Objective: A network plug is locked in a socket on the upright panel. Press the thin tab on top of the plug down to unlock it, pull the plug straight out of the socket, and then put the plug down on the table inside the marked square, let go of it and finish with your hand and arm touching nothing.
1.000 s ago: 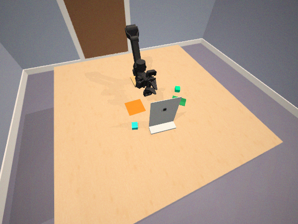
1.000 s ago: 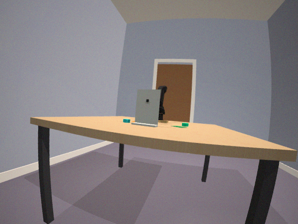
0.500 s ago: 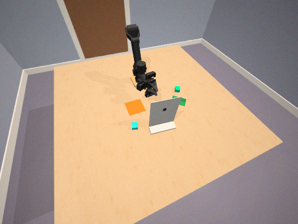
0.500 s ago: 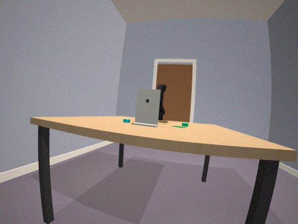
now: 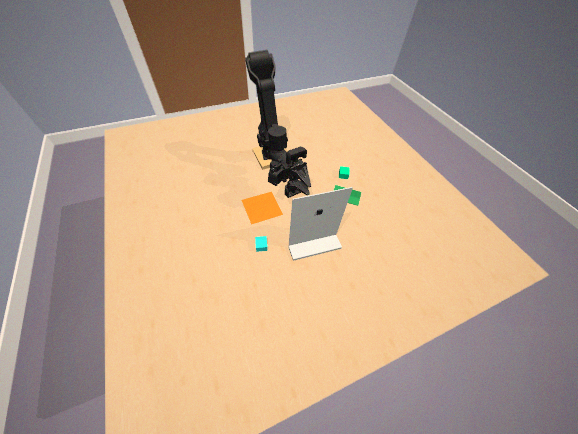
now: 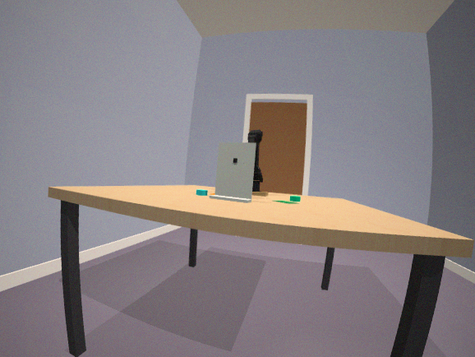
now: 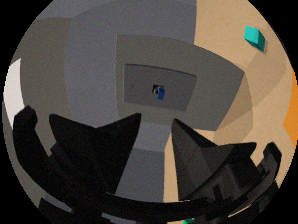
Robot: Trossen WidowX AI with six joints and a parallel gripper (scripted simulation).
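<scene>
The upright panel [image 5: 312,227] [image 6: 230,177] [image 7: 137,50] stands on a white foot. In the wrist view, the blue plug [image 7: 161,93] sits at the dark socket [image 7: 155,89] on the panel's arm-facing side; its tab is too small to make out. My gripper [image 5: 303,185] [image 7: 156,120] is partly open with nothing between its fingers, short of the panel and apart from the plug. The panel hides it in the exterior view. An orange square [image 5: 262,207] [image 7: 293,112] and a partly hidden green patch [image 5: 355,197] [image 6: 286,201] lie on the table; which is the marked square is unclear.
A cyan cube [image 5: 261,244] [image 6: 201,192] [image 7: 254,38] lies near the orange square. A green cube [image 5: 344,172] [image 6: 295,198] lies near the green patch, beyond the panel in the top view. The arm [image 5: 268,107] [image 6: 255,154] reaches toward the panel from its base.
</scene>
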